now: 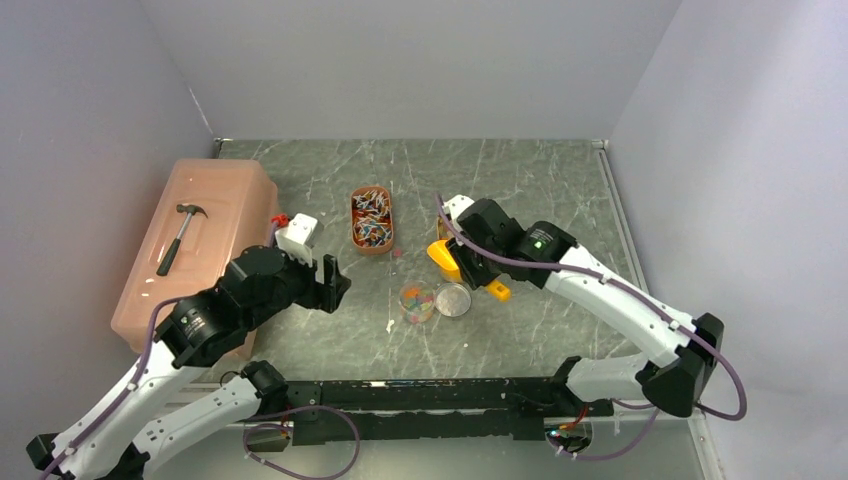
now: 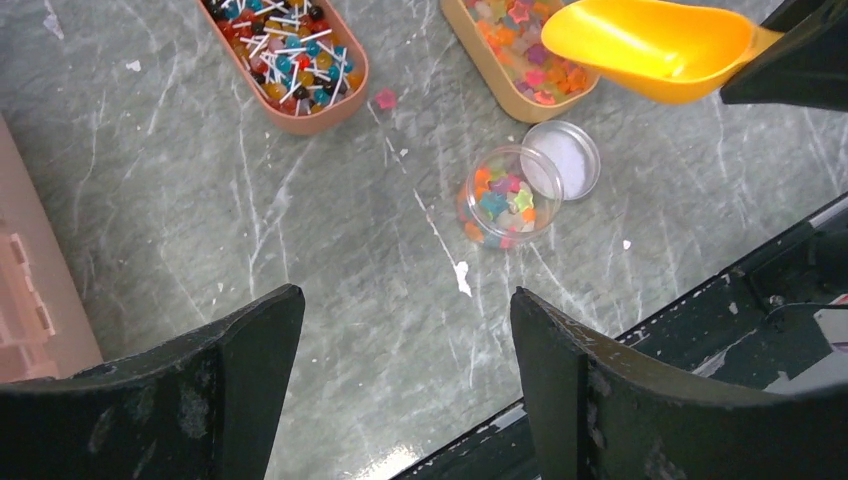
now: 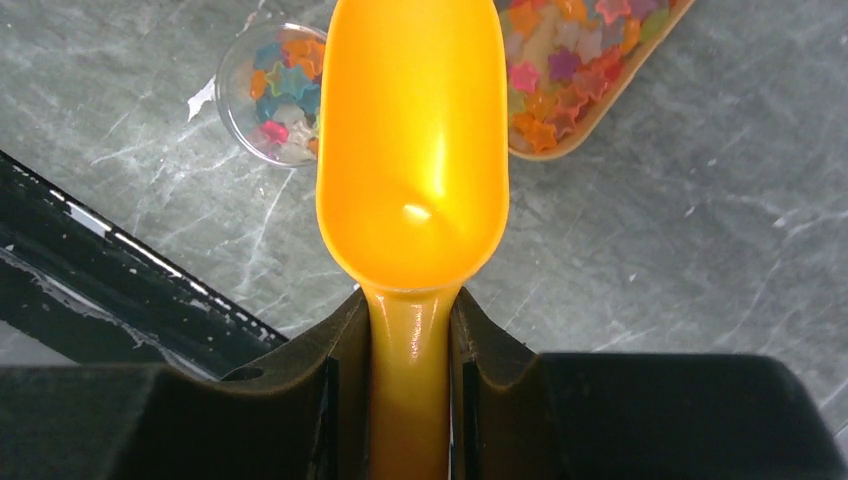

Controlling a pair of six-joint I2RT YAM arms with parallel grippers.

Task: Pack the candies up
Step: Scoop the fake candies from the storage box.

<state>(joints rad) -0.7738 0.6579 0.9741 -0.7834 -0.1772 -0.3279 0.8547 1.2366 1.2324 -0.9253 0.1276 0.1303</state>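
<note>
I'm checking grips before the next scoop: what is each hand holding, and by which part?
The right hand holds the yellow scoop by its handle. The left hand is open and holds nothing.

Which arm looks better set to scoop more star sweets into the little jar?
Right. The right tool grips the yellow scoop, empty, hovering by the tray of star candies, near the open jar. The left tool is open and holds nothing.

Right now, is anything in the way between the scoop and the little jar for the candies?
No, nothing I can see. The jar is open, its lid beside it, and the right gripper holds the empty scoop close by.
</note>
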